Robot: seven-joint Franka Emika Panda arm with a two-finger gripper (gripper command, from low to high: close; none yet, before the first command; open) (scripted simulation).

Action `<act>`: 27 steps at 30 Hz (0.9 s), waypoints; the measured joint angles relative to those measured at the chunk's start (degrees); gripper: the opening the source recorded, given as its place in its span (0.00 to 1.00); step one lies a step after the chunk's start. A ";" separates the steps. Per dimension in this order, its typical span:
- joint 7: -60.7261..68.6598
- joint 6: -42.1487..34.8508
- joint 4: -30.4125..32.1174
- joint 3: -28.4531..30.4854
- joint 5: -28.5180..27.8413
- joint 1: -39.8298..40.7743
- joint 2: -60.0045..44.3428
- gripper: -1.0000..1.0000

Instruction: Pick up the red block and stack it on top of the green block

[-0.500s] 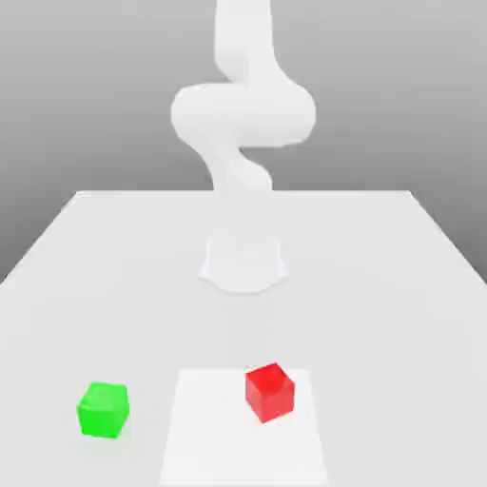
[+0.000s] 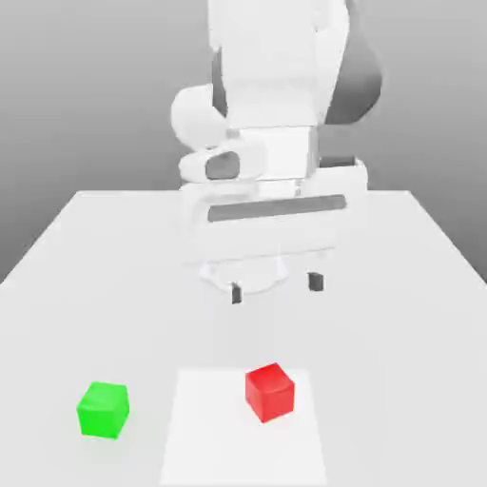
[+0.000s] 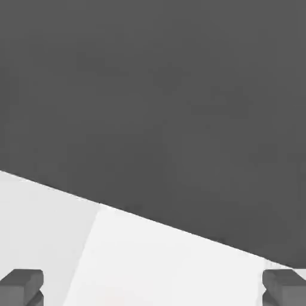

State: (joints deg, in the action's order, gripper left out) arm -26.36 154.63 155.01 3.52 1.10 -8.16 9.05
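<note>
Closest to me in the exterior view I have the green block (image 2: 103,411), sitting on the pale tabletop (image 2: 380,333) toward the exterior view's left, just beside the bright white square patch (image 2: 204,447) but off it. The red block (image 2: 270,392) rests on that patch, nearer its edge on the exterior view's right, turned so that a corner faces me. The two cubes are well apart.

My gripper (image 2: 276,288) hangs up over the table, pointing down, its fingers spread wide with nothing between them. The red block shows below the gap between the two dark fingertips (image 2: 316,282), apart from both; I can't tell from here how far in front of or under them it lies. In the hand view I see the fingertips on opposite sides, with part of the white patch and a straight edge against a broad dark grey area.

Farther back, the white arm (image 2: 271,86) rises behind the gripper, its base (image 2: 244,282) showing low behind the hand. Past that runs the table's far edge, then a plain grey backdrop.
</note>
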 joint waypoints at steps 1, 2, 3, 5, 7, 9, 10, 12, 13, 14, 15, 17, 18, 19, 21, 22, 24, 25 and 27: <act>0.96 1.29 1.31 0.04 -0.15 -0.28 -2.08 0.50; 1.80 2.57 2.63 -0.20 -0.42 -0.28 -4.15 0.50; 2.64 3.88 3.95 -0.32 -0.75 -0.48 -6.22 0.50; 3.58 7.01 4.73 -0.40 -0.75 -0.57 -10.34 0.50; 4.22 10.45 4.48 -0.75 -0.21 -0.37 -14.47 0.50; 4.82 13.97 3.97 -1.34 0.53 0.05 -18.62 0.50; 5.07 15.74 3.69 -1.74 0.87 0.36 -20.70 0.50; 5.23 17.01 3.49 -2.04 1.10 0.61 -22.19 0.00; 5.22 17.00 3.49 -2.04 1.09 0.61 -22.19 0.00; 5.19 16.98 3.48 -2.04 1.06 0.62 -22.19 0.00; 5.15 16.96 3.48 -2.05 1.02 0.63 -22.18 0.00; 5.17 17.59 3.38 -2.23 1.06 0.80 -22.93 0.00; 5.08 17.03 3.48 -2.12 0.92 0.73 -22.27 0.00; 4.89 15.86 3.67 -1.91 0.65 0.58 -20.90 0.00; 4.37 12.78 4.19 -1.59 -0.09 0.43 -17.28 0.00; 4.12 11.08 4.48 -1.50 -0.44 0.42 -15.30 0.00; 3.74 7.60 5.07 -1.47 -0.94 0.55 -11.24 0.00; 4.14 6.06 4.79 -0.89 -1.04 1.25 -9.98 0.00; 6.23 3.44 2.90 1.64 -1.00 2.83 -9.27 0.00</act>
State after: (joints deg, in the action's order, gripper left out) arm -20.14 158.07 157.92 5.16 0.11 -5.32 -0.22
